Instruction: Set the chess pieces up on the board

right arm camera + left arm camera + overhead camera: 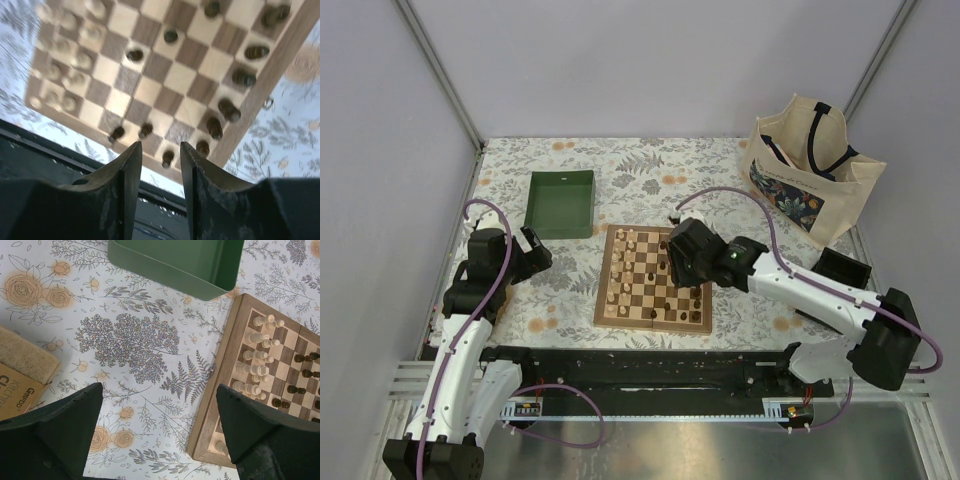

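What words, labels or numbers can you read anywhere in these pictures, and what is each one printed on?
"Kitche", cut off by the edge: on the brown cardboard pack at the left of the left wrist view.
"CL", larger letters, cut off: same pack.
A small brand word beside them, roughly "GRIFID": too small to be sure.
Tote bag and board: no readable text.

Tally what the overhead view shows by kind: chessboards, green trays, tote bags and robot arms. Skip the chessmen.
Chessboard: 1
Green tray: 1
Tote bag: 1
Robot arms: 2 (left arm, right arm)
Total: 5
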You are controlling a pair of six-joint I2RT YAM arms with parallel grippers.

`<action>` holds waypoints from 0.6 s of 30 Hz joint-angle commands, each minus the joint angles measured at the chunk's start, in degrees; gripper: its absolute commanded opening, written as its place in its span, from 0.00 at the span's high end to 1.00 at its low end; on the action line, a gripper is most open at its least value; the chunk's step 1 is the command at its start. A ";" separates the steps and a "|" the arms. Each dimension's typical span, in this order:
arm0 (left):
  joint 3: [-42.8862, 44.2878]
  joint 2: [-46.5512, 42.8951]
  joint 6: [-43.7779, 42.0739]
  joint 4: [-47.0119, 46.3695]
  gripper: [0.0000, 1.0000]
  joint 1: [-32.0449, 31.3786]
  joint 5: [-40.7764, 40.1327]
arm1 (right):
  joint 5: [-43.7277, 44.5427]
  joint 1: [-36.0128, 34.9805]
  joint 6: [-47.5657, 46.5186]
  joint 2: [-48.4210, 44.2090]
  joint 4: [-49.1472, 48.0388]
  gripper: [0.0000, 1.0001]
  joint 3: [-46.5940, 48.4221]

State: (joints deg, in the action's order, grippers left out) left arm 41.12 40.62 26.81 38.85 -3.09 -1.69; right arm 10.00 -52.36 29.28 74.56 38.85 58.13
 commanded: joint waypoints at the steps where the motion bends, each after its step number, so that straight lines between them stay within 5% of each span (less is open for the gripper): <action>1: 0.89 0.16 -0.26 -3.17 0.01 0.28 1.17 | 3.89 1.99 -4.84 5.40 -1.32 0.55 9.97; 9: 0.62 -0.63 -0.26 -2.99 0.01 0.28 0.64 | -3.05 9.64 -5.19 20.61 1.23 0.58 22.10; 18: 0.80 -0.19 -0.35 -3.17 0.01 0.28 0.82 | -2.97 12.10 -7.22 27.91 2.19 0.59 24.05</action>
State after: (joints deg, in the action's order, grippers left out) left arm 41.12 40.62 26.81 38.85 -3.09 -1.67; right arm 7.68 -41.58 23.75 101.12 40.16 79.48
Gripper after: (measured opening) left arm 0.988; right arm 0.411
